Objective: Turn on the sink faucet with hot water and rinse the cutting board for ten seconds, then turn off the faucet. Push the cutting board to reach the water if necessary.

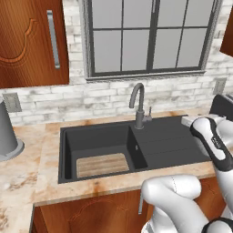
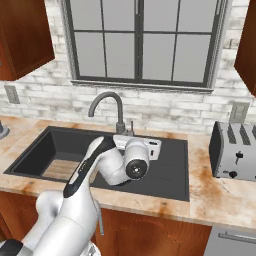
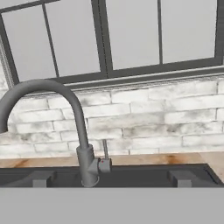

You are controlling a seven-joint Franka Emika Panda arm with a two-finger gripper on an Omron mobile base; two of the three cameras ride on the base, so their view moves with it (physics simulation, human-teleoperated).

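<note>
A rendered kitchen seen from behind a white robot arm facing one charcoal-black sink (image 1: pixel 164 136) set in a beige marbled countertop (image 1: pixel 27 182) under a large window (image 1: pixel 150 36). One cutting board (image 1: pixel 102 164), light tan with striped grain, lies flat on the floor of the deep basin at about seven o'clock from the sink faucet (image 1: pixel 138 102), toward the basin's front edge. That spot looks to sit short of where the spout's curved tip points down, so the board may need a push toward the back to meet the stream. No water is running. The single faucet stands at the sink's rear rim between basin and drainboard, its gooseneck arching over the basin; in the hand view its small side lever (image 3: pixel 105 164) juts from the thick base at about three o'clock. The gripper (image 2: pixel 150 147) hangs over the drainboard, just in front of the faucet base, its fingers spread as wide as they go and holding nothing, apparently lined up to reach the lever and start the hot water. One silver toaster (image 2: pixel 235 150) sits on the counter at three o'clock from the sink. One grey cylindrical vessel (image 1: pixel 9 134) stands at nine o'clock. Two wall outlets show across the two base views, along the white brick backsplash.
</note>
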